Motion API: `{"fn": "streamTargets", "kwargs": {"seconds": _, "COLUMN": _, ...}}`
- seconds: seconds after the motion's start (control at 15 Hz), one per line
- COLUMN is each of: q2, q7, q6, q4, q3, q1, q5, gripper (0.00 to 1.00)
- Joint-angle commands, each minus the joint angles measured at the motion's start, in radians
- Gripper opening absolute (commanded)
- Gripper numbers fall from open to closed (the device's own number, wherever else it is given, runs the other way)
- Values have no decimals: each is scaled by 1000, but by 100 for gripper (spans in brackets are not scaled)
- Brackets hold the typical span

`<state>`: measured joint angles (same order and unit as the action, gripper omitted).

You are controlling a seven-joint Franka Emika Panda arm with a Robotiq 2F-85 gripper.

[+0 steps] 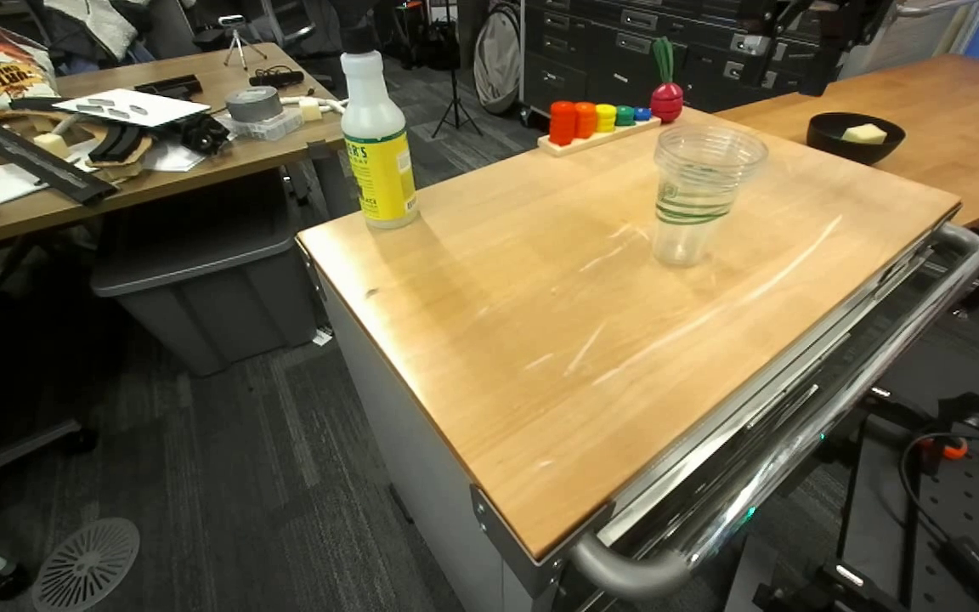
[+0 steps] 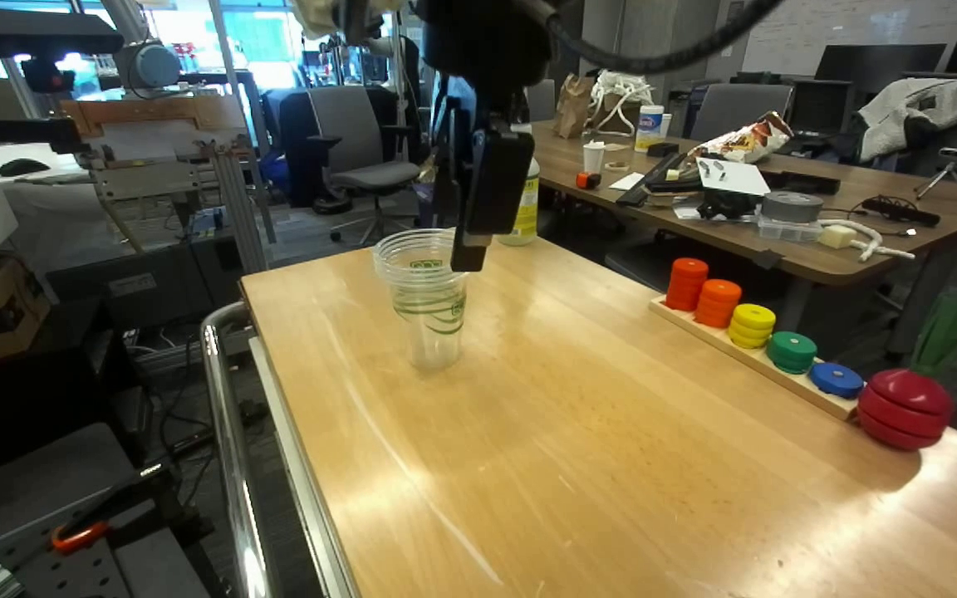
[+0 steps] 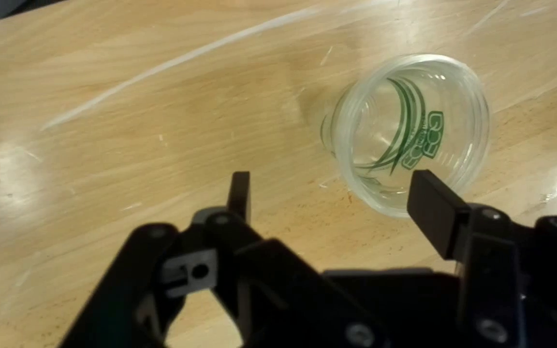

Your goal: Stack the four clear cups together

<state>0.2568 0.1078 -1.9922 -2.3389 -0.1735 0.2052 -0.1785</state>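
Below and beside the wide-gaping end effector (image 3: pixel 331 183), which is holding nothing, the clear cups (image 2: pixel 427 303) are standing nested; none is showing loose, so stacking is looking complete.

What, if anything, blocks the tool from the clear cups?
Nothing visible: in the wrist view, no object shows between the open tool and the nested clear cups. The yellow-green bottle stands apart, in an exterior view.

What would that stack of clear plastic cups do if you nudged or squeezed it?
The stack of clear, tapered plastic cups would probably tip fairly easily, its base being narrower than its rims. Its thin-looking, see-through walls suggest something light that might flex.
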Motion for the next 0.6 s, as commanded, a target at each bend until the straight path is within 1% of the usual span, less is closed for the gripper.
{"fn": "streamTargets", "kwargs": {"seconds": 0.0, "q2": 89, "q7": 220, "q6": 46, "q4": -14, "q3": 54, "q1": 25, "q5": 188, "gripper": 100}}
{"fn": "streamTargets", "kwargs": {"seconds": 0.13, "q2": 138, "q7": 329, "q6": 138, "q4": 3, "q3": 90, "q1": 27, "q5": 302, "gripper": 100}}
{"fn": "streamTargets", "kwargs": {"seconds": 0.2, "q2": 160, "q7": 362, "q6": 184, "q4": 11, "q3": 106, "q1": 24, "q5": 337, "gripper": 100}}
{"fn": "streamTargets", "kwargs": {"seconds": 0.4, "q2": 226, "q7": 380, "q6": 320, "q4": 51, "q3": 148, "q1": 0, "q5": 363, "gripper": 100}}
{"fn": "streamTargets", "kwargs": {"seconds": 0.53, "q2": 255, "q7": 366, "q6": 380, "q4": 86, "q3": 174, "q1": -9, "q5": 359, "gripper": 100}}
